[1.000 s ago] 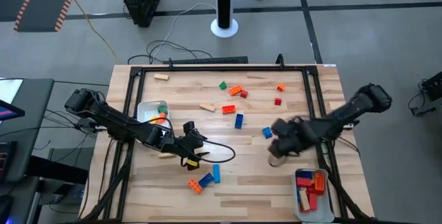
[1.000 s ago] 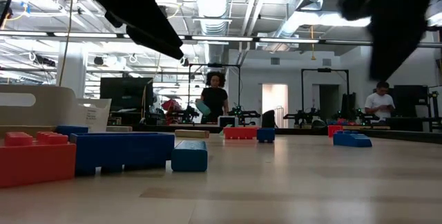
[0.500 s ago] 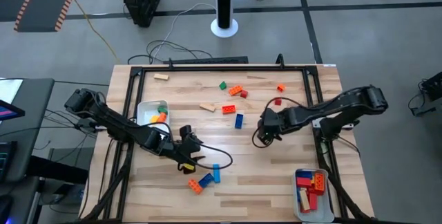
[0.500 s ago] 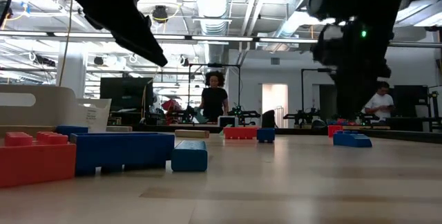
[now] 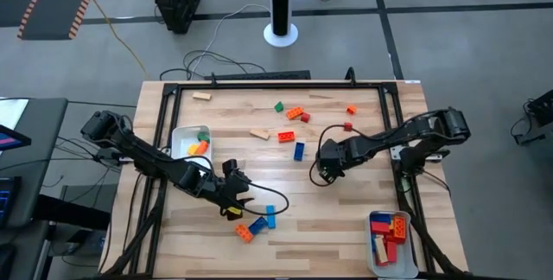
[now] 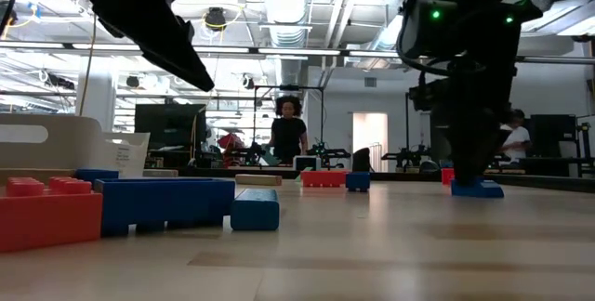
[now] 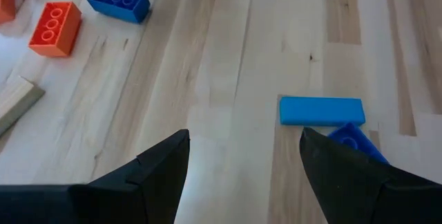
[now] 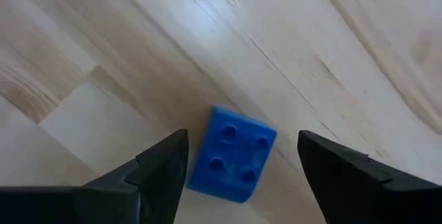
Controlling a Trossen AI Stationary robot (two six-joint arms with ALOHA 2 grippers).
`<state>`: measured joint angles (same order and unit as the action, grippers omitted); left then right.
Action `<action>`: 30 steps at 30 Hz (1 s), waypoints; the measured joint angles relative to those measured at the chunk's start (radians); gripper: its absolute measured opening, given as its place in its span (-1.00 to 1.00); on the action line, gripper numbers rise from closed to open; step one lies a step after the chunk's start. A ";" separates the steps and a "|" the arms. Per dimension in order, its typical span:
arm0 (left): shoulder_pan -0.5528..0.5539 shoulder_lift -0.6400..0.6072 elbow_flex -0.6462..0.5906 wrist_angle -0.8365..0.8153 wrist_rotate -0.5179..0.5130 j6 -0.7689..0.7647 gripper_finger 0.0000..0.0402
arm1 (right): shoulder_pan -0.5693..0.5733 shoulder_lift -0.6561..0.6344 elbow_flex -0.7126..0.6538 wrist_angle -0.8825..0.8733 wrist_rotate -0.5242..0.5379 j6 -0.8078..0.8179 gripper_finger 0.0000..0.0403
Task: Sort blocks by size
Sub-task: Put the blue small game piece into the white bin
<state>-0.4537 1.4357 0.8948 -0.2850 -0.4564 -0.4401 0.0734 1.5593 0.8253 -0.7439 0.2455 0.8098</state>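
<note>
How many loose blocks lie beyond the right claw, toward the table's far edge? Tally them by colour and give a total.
Tan blocks: 2
Green block: 1
Orange blocks: 3
Red blocks: 2
Blue block: 1
Total: 9

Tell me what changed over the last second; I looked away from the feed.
The right gripper swung in from near the right tray toward the table's middle and now hangs open over a small blue block, not gripping it. The left gripper crept toward the near edge, open and empty. The blocks and both trays stayed put.
</note>
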 joint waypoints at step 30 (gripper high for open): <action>-0.017 0.000 0.000 -0.038 -0.079 0.025 0.33 | 0.114 -0.258 -0.062 0.225 -0.039 -0.198 -0.19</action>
<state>-0.4709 1.4357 0.8948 -0.3234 -0.5354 -0.4154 0.1874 1.3011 0.7635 -0.5186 0.2066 0.6122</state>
